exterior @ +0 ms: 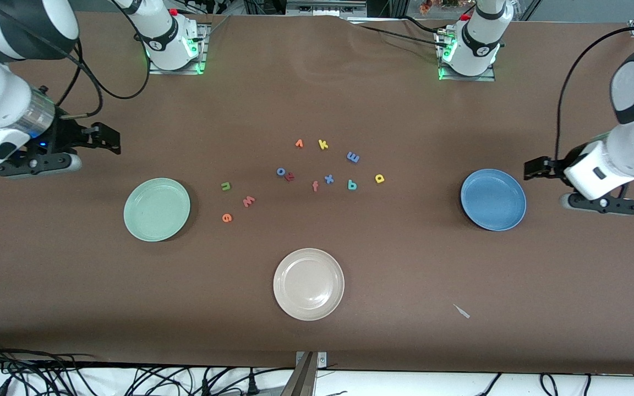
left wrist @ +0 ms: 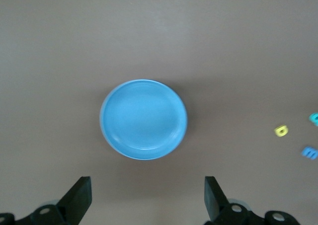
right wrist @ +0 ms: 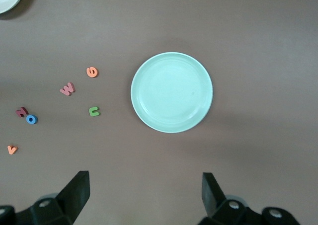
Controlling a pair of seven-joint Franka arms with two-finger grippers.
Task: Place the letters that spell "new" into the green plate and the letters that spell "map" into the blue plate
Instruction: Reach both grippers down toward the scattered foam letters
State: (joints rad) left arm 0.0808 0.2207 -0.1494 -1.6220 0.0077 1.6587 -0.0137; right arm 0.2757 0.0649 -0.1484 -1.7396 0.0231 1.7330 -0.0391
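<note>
Both pincers gape wide, holding nothing: left pincer (left wrist: 144, 197) over bench (exterior: 460, 286) by blue plate (exterior: 493, 199); right pincer (right wrist: 144, 197) by green plate (exterior: 157, 209). Both arms are moving.

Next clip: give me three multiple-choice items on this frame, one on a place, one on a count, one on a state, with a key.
1. Where is the beige-white plate?
A. nearer the front camera than the letters
B. on the blue plate
C. under the right gripper

2. How many letters lie in the green plate?
A. three
B. one
C. none

3. How do the left gripper and the right gripper stand?
A. both shut on letters
B. both open, holding nothing
C. one open, one shut

Key: 1 A, it lies lowest in the front view. 2 C, the plate is bare. 3 B, each wrist view shows fingers spread over bare table.
</note>
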